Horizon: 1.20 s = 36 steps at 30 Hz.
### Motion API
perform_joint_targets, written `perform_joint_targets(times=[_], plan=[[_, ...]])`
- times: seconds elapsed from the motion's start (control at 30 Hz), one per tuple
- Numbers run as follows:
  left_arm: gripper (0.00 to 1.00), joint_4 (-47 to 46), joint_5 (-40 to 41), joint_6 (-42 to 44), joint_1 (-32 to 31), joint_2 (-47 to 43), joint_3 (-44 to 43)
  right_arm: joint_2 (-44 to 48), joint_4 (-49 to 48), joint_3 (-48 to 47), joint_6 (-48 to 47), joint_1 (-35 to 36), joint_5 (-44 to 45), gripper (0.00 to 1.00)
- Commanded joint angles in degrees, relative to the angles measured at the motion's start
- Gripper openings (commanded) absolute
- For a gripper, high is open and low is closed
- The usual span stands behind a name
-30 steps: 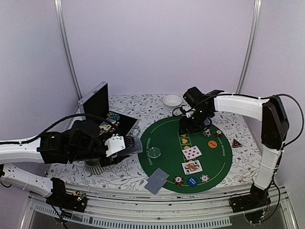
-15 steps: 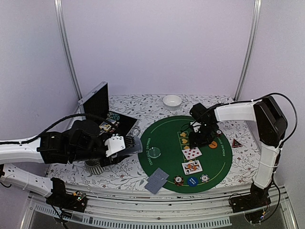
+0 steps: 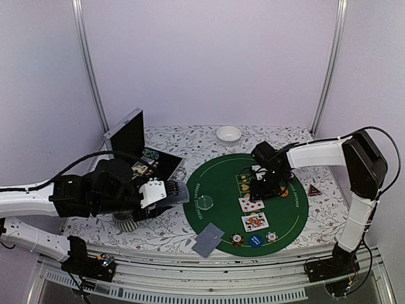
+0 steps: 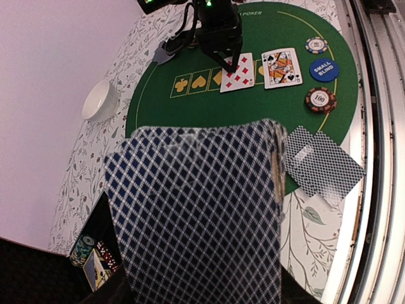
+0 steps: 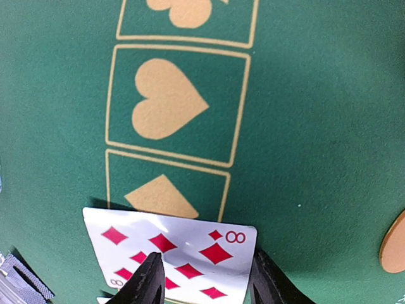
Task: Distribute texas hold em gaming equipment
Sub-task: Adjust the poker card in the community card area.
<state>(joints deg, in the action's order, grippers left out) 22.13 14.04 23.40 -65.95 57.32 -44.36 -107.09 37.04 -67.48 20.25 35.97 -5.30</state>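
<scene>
Top view: the mat lies on the tabletop. Two cards sit face up in its row of slots, the eight of diamonds and, just nearer, a face card. The slots farther along look bare. Along the near rim lie a brown chip, a blue chip and a white chip. Two face-down cards overlap the near-left rim, and a red marker lies on the tabletop right of the mat. The left gripper hangs left of the mat, clamped on the deck. The right gripper is low over the eight.

Left wrist: the deck fills the foreground and hides the fingers gripping it. Past it, the club, heart and diamond slots show no card.

Right wrist: the fingers stand apart over the near end of the eight, which seems to lie tilted, its far edge up off the mat and overlapping the diamond slot. I cannot tell whether they touch it. An orange chip lies at the right.

By my reading, the job is partly done. Two board cards, one two-card hand and several chips are out. Three board slots, and probably more hands, are left to fill from the deck.
</scene>
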Motion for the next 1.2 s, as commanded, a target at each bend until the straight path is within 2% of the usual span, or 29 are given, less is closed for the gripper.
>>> perform_joint_targets(times=[0.0,0.2,0.43,0.57,0.63,0.73,0.83,1.03,1.17], plan=[[0.54,-1.3,0.0,0.1,0.5,-0.9,0.1,-0.1,2.0,3.1,2.8,1.6,-3.8,0.46],[0.54,-1.3,-0.2,0.1,0.5,-0.9,0.1,-0.1,3.6,1.9,1.5,2.2,-1.0,0.47],[0.54,-1.2,-0.2,0.1,0.5,-0.6,0.1,-0.9,12.3,-12.8,-2.3,2.1,7.8,0.51],[0.54,-1.2,0.0,0.1,0.5,-0.8,0.2,-3.5,11.4,-17.1,-4.3,2.1,6.6,0.51],[0.54,-1.2,-0.1,0.1,0.5,-0.7,0.2,-5.8,10.4,-17.9,-5.4,2.1,4.1,0.44],[0.54,-1.2,0.0,0.1,0.5,-0.4,0.2,-9.3,9.2,-19.3,-6.8,2.2,0.8,0.25],[0.53,-1.2,-0.1,0.1,0.5,-0.3,0.1,-11.8,8.1,-19.5,-7.2,2.3,-0.6,0.12],[0.54,-1.3,-0.1,0.2,0.5,-0.6,0.3,-12.6,8.6,-15.9,-6.5,2.8,-1.0,0.06],[0.54,-1.3,-0.1,0.2,0.6,-0.4,0.2,-10.7,8.5,-12.1,-5.1,4.0,-0.5,0.06]])
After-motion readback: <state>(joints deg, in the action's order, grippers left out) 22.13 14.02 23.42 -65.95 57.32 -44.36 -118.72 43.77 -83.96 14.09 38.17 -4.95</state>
